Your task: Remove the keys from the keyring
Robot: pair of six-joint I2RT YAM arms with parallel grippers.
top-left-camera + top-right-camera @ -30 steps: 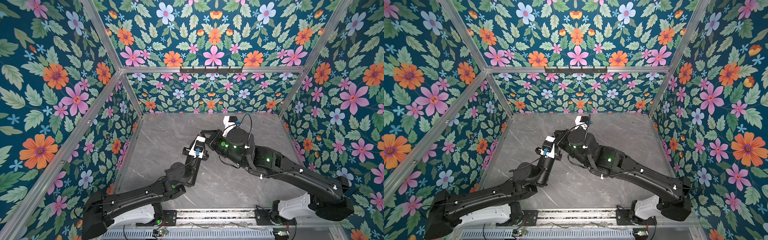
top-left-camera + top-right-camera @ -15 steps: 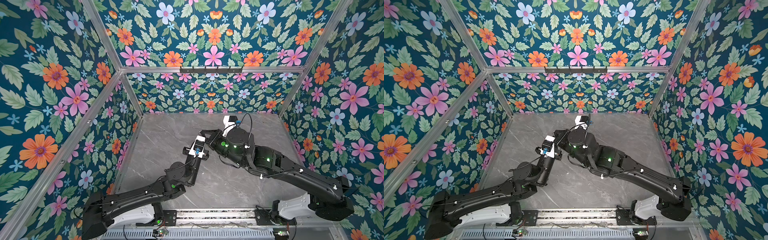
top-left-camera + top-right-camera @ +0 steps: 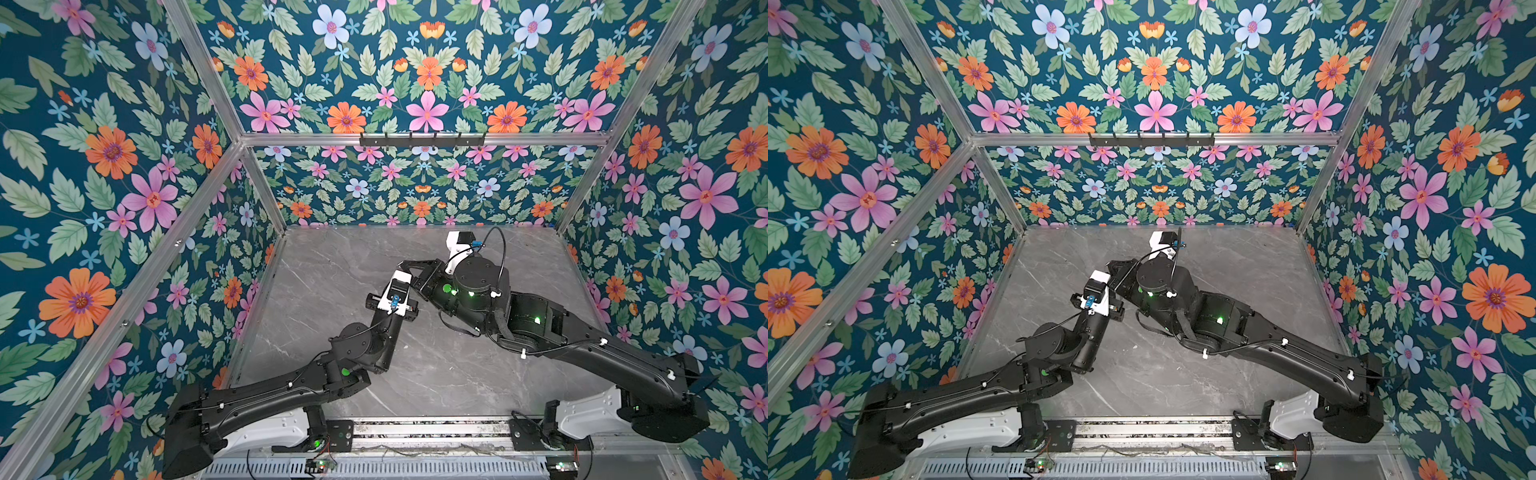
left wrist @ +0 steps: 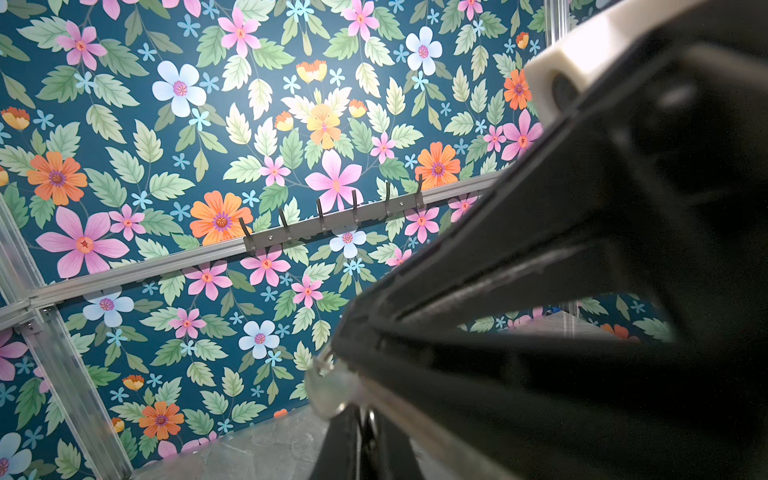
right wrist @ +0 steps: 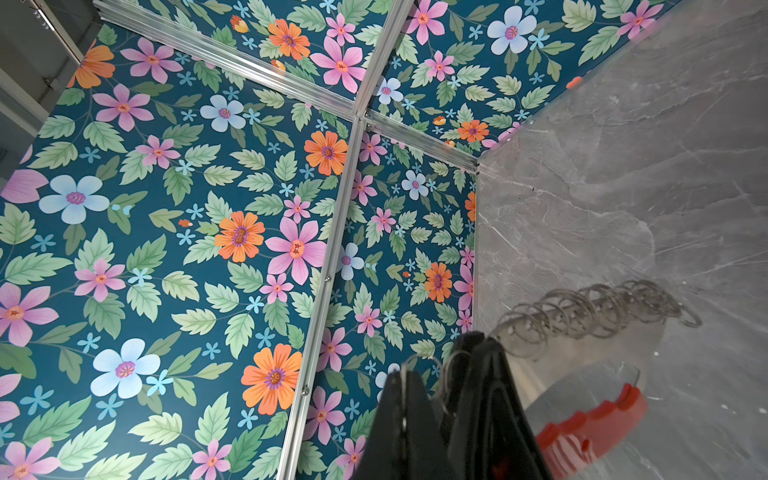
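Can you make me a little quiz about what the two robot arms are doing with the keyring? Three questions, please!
1. True or false: the left gripper and the right gripper are close together above the table.
2. Pick one: what colour is the curved strip on the keyring? A blue, B red, C yellow.
3. In a few words: which gripper holds the keyring?

Key
1. True. Their tips nearly meet near the middle of the table.
2. B.
3. The right gripper, shut on its edge.
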